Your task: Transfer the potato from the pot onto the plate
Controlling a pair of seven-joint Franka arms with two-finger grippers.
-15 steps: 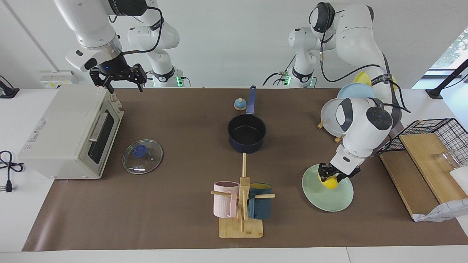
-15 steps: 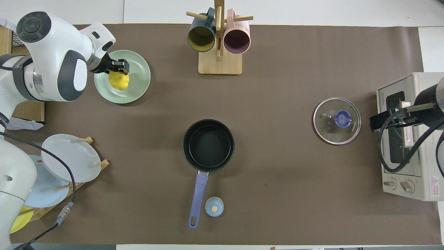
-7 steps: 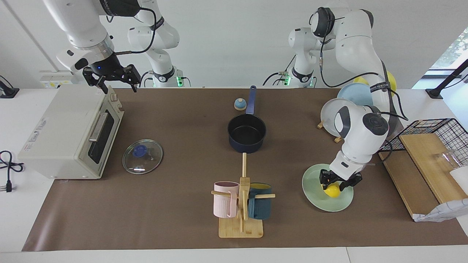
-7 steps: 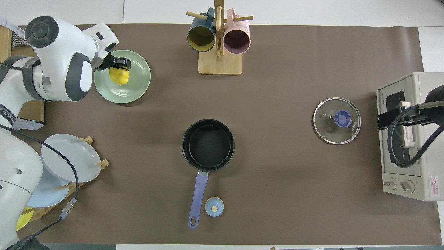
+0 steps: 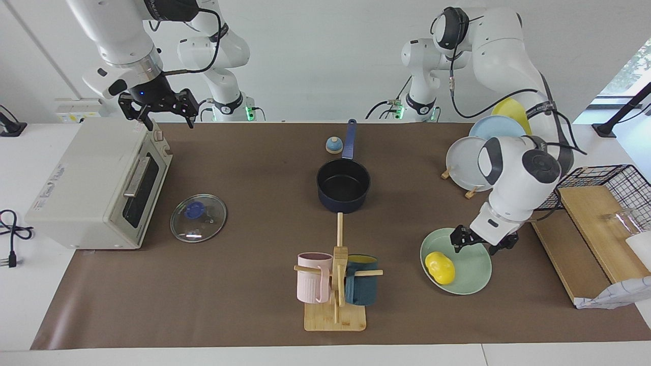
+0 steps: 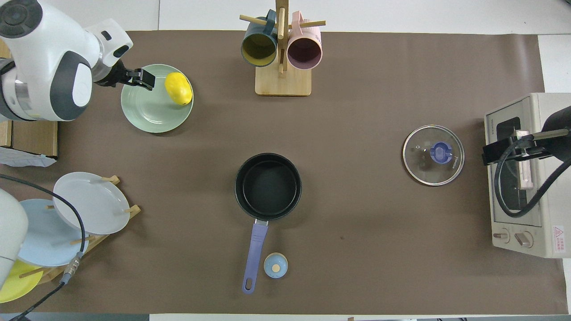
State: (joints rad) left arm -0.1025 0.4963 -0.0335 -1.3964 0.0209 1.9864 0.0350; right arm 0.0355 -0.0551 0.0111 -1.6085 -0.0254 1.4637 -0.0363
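The yellow potato [image 5: 440,267] lies on the mint-green plate [image 5: 470,262], near the rim on the mug-rack side; it shows in the overhead view too [image 6: 178,88], on the plate [image 6: 151,111]. My left gripper [image 5: 480,245] is open and empty, just above the plate's edge at the left arm's end of the table, apart from the potato; in the overhead view it [image 6: 142,79] is over that rim. The navy pot [image 5: 343,186] stands empty mid-table [image 6: 268,186], handle toward the robots. My right gripper [image 5: 163,113] waits above the toaster oven.
A mug rack [image 5: 336,284] with a pink and a teal mug stands beside the plate. A glass lid [image 5: 198,217] lies in front of the toaster oven [image 5: 96,183]. A plate rack [image 5: 478,157], a wire basket and wooden boards [image 5: 585,229] are at the left arm's end. A small blue timer [image 5: 333,145] sits by the pot handle.
My left gripper let go of the potato and drew back toward the plate's edge. The potato now lies free on the plate, rolled toward the mug rack. The right gripper shifted slightly.
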